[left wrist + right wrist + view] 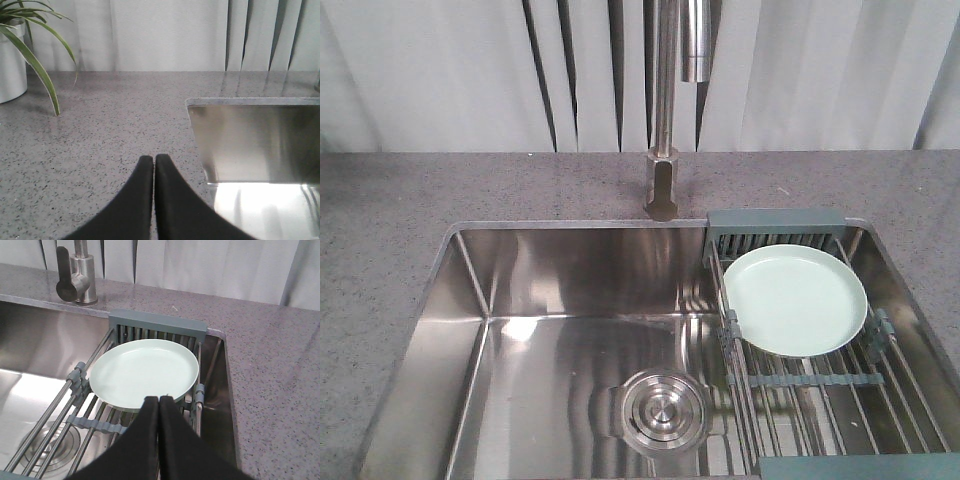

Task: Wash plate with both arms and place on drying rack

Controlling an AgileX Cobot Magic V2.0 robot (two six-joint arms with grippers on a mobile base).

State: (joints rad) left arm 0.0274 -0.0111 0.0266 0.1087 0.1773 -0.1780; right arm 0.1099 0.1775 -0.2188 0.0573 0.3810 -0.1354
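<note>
Both grippers pressed closed, holding nothing; plate (795,300) lying on the drying rack (800,375).
I see my left gripper (153,159) over the desk (100,125) beside the sink (260,140); my right gripper (159,400) points at the plate's near rim.

The plate (796,300), pale mint-green, round and glossy with a low raised rim, lies face up and flat on the drying rack (790,385). It sits at the rack's far end, its back edge just beside the slatted grey end section (157,329). The rack's parallel steel rods run out bare from under the plate's near edge.
</note>
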